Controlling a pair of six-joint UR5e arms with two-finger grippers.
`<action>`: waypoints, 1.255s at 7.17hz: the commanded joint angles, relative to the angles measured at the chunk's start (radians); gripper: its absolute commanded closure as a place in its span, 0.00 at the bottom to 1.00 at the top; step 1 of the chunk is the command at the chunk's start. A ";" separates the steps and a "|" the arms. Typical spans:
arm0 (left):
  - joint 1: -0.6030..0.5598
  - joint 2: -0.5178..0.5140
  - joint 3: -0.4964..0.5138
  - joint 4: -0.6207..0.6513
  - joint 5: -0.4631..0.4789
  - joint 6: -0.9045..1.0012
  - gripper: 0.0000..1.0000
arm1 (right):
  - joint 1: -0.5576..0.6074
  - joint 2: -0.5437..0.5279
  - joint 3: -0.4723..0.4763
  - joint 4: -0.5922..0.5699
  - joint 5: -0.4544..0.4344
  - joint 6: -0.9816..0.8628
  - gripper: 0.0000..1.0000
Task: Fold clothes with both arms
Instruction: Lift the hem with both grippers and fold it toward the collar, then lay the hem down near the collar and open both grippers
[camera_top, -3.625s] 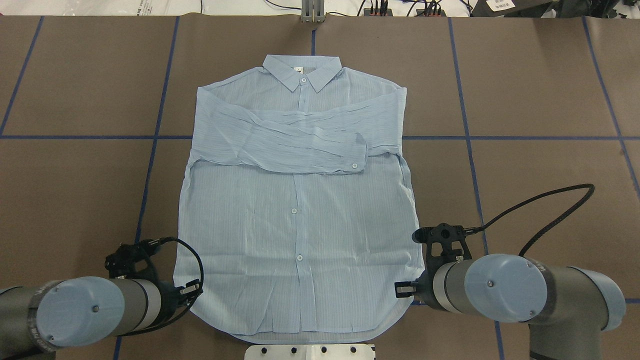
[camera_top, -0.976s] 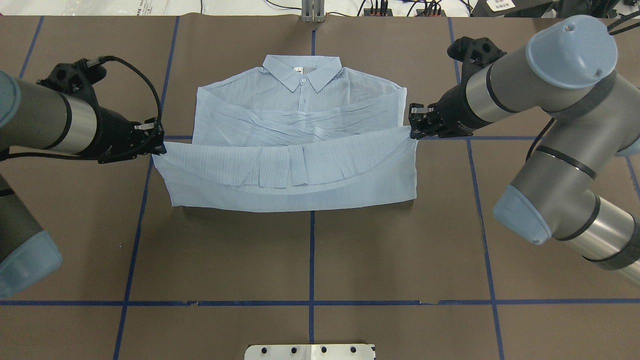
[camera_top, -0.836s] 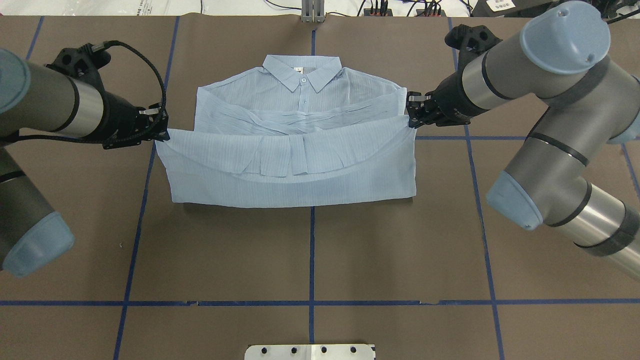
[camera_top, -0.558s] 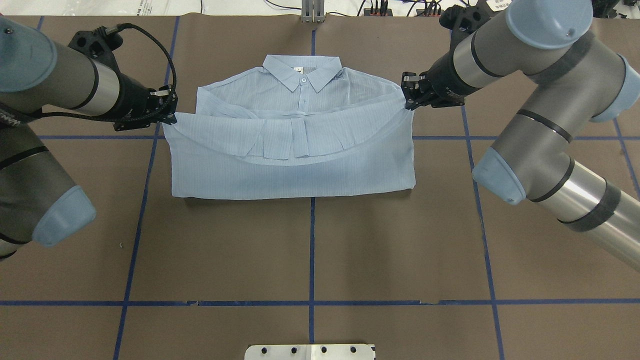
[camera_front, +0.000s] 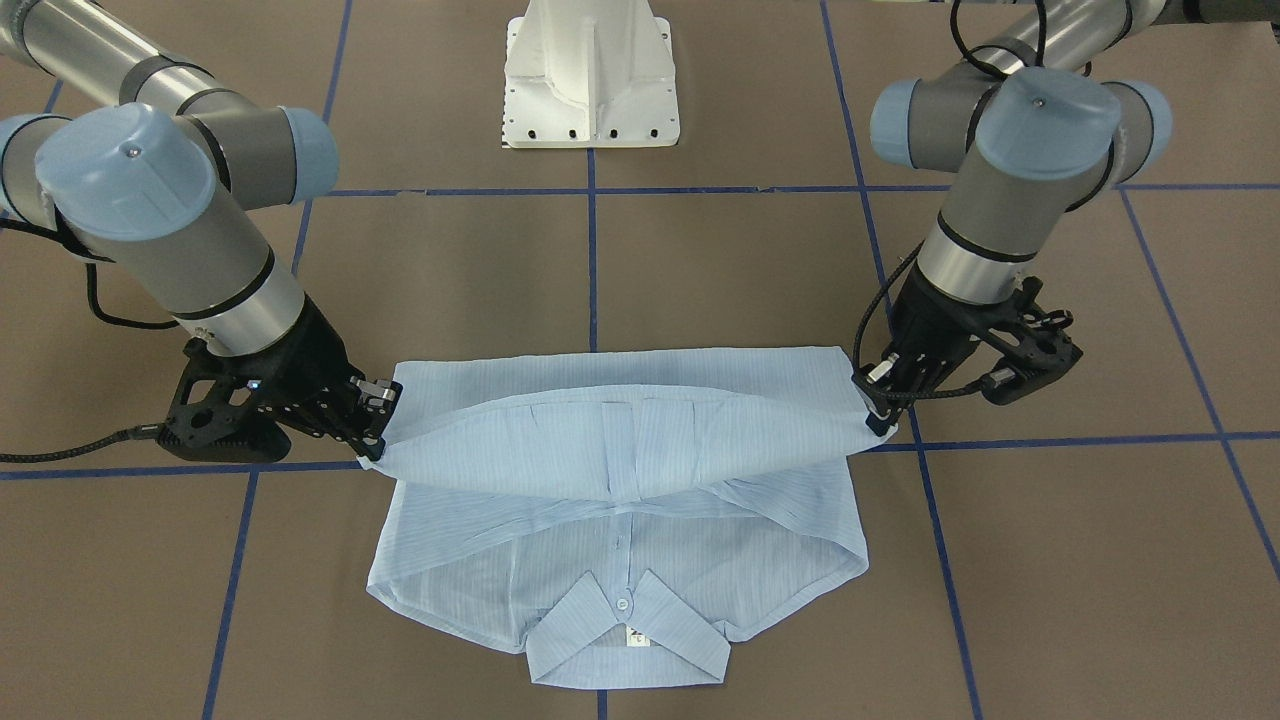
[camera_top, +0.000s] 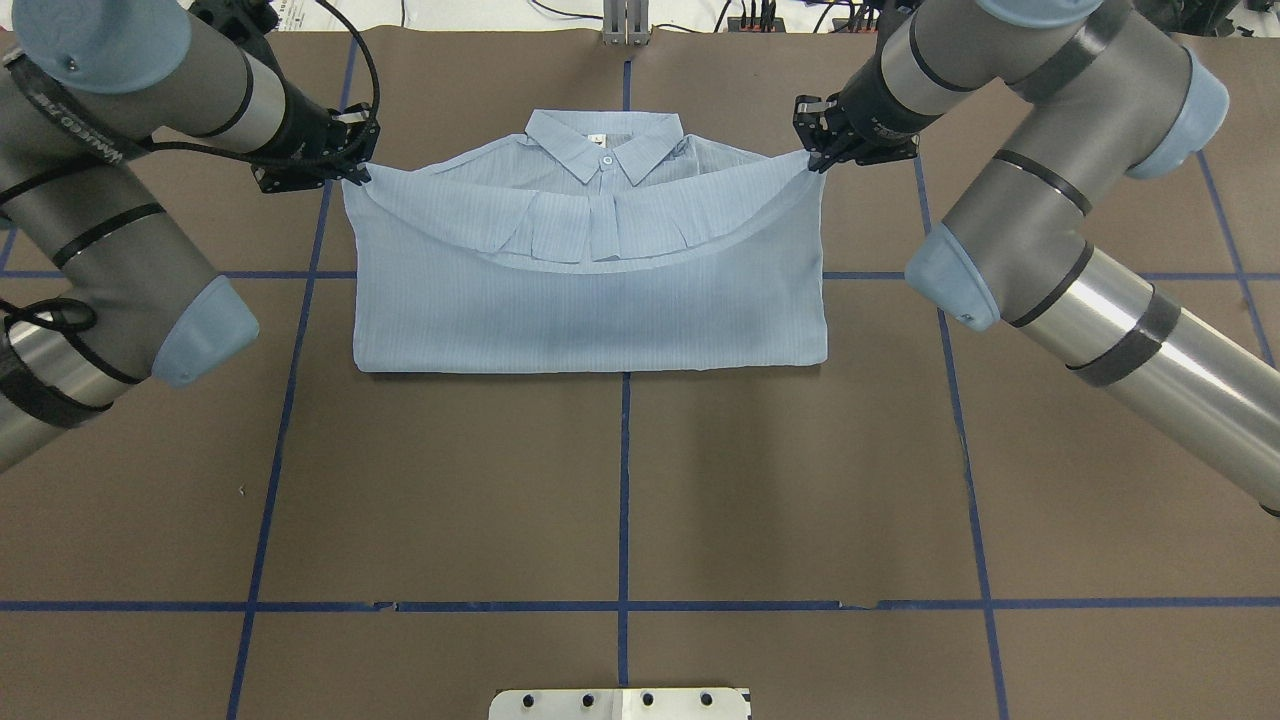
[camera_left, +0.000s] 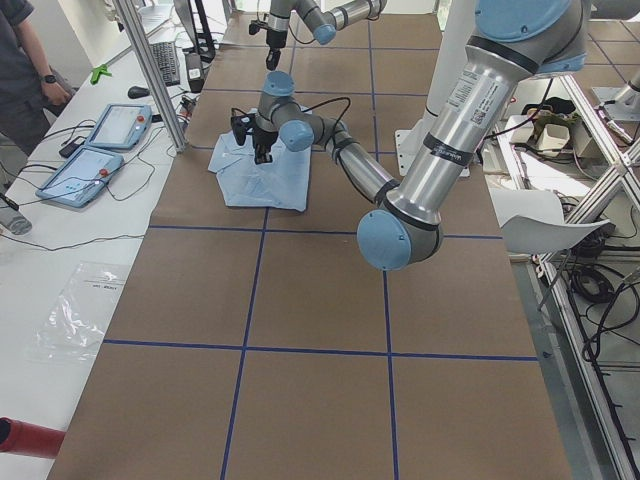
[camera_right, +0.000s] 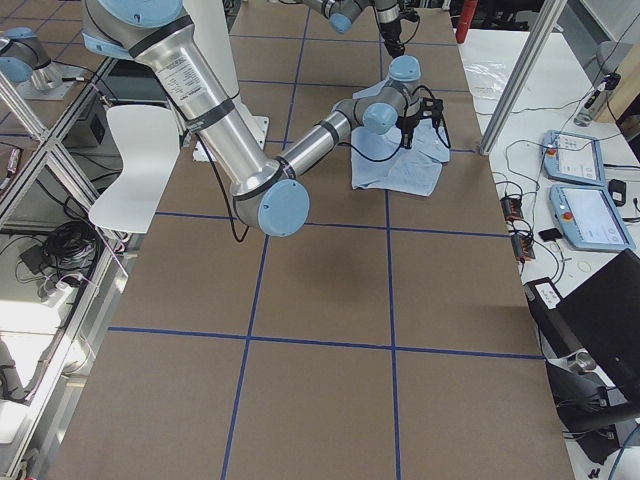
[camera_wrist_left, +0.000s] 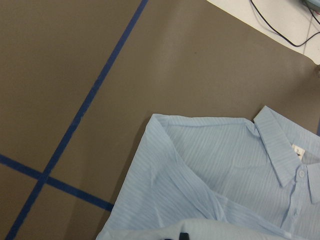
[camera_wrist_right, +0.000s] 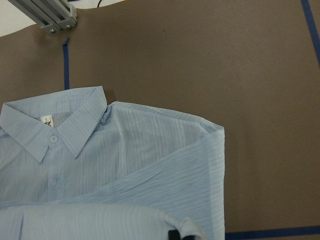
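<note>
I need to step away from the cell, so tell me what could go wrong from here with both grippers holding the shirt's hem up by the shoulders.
The hem sags in the middle between the left gripper and right gripper, so the shirt might land with a curved, puckered edge. Carried much farther, the hem could cover the collar. An uneven release could skew the fold.

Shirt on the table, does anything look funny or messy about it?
Nothing is really wrong. The left hand and right hand each pinch a corner of the shirt, so its hem sags in a curve in the middle, just below the collar. The near fold looks straight.
</note>
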 joint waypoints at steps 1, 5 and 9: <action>-0.009 -0.033 0.131 -0.108 0.001 0.006 1.00 | 0.001 0.051 -0.085 0.001 0.000 -0.015 1.00; -0.003 -0.065 0.194 -0.127 0.002 0.006 1.00 | -0.003 0.127 -0.208 0.001 -0.003 -0.037 1.00; -0.012 -0.047 0.151 -0.131 0.001 0.018 0.00 | -0.012 0.104 -0.277 0.167 -0.023 -0.043 0.00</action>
